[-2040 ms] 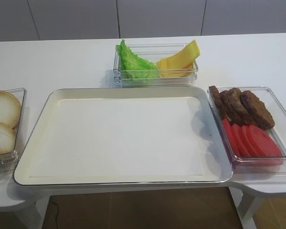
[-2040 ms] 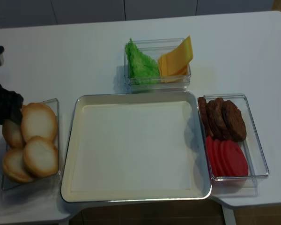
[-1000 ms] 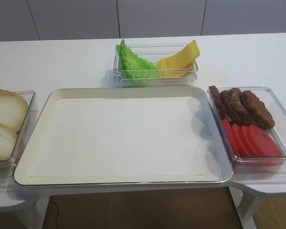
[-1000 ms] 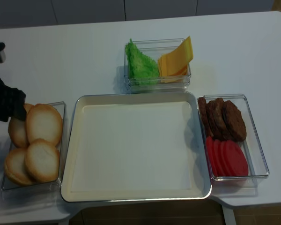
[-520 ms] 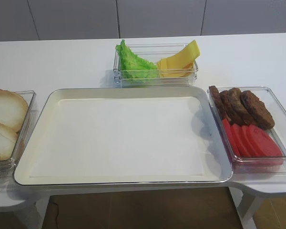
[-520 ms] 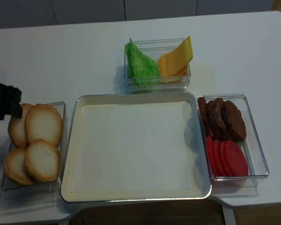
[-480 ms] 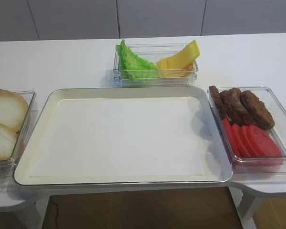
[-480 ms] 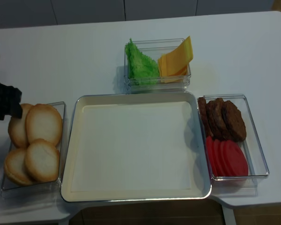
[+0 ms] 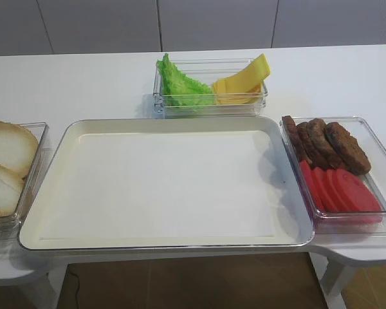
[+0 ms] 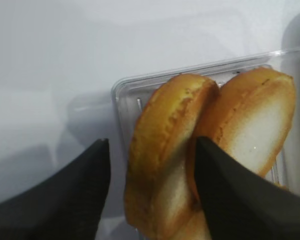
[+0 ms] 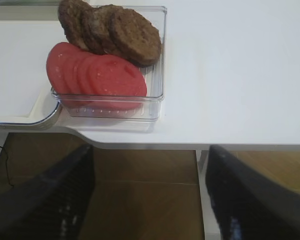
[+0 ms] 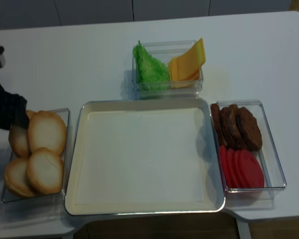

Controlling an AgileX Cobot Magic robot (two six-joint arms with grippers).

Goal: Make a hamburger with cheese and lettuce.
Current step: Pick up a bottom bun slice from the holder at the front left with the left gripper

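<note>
Several hamburger bun halves (image 12: 46,131) lean together in a clear box (image 12: 66,113) at the table's left. My left gripper (image 12: 12,113) is at the box's far left corner. In the left wrist view it (image 10: 152,141) is open, its fingers (image 10: 75,195) straddling one bun half (image 10: 165,150) that stands on edge; a gap shows at the left finger, while the right finger sits between this bun and its neighbour (image 10: 255,120). Lettuce (image 9: 180,87) and cheese (image 9: 244,80) share a clear box at the back. My right gripper (image 11: 151,150) is open and holds nothing, beyond the table's front edge.
A large cream tray (image 9: 161,187) with a metal rim fills the middle. At the right, a clear box (image 9: 379,148) holds dark patties (image 9: 325,145) and red tomato slices (image 9: 341,190). The right wrist view shows brown floor below the table edge.
The bun box slid right toward the tray between two seconds and one second ago. Since then the left gripper has edged slightly lower over the buns. The jaws stay equally wide.
</note>
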